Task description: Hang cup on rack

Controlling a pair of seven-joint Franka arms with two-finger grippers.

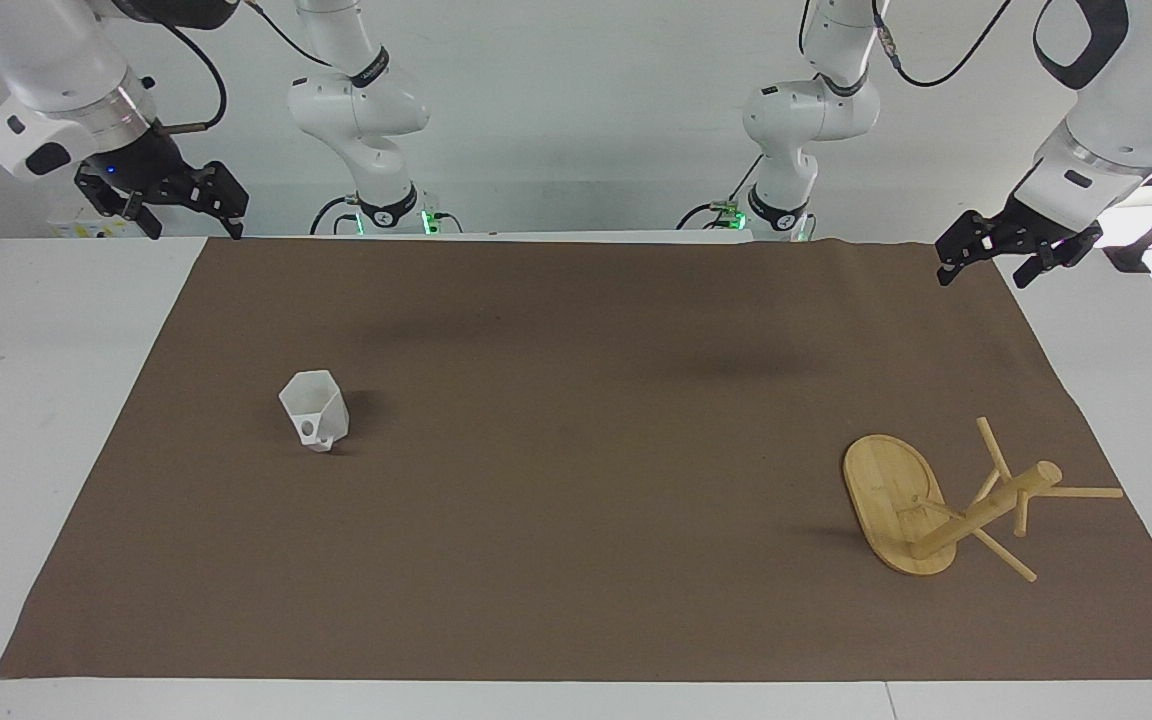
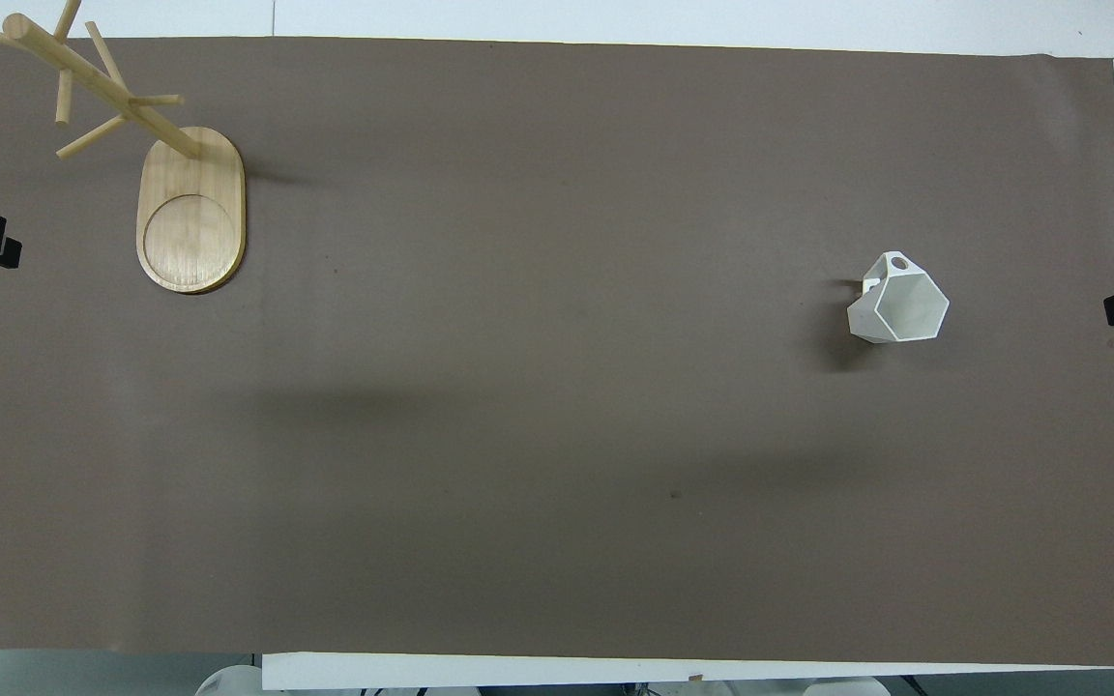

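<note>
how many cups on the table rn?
1. The cup stands upright on the brown mat, toward the right arm's end of the table, apart from the rack at the left arm's end. Nothing here could hide another.

Left gripper (image 1: pixel 1016 255) and right gripper (image 1: pixel 161 200) hang raised, fingers spread

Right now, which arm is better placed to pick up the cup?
The right arm. The cup stands upright toward its end of the table, and the right end effector is up at that end. The left end effector waits at the rack's end.
</note>
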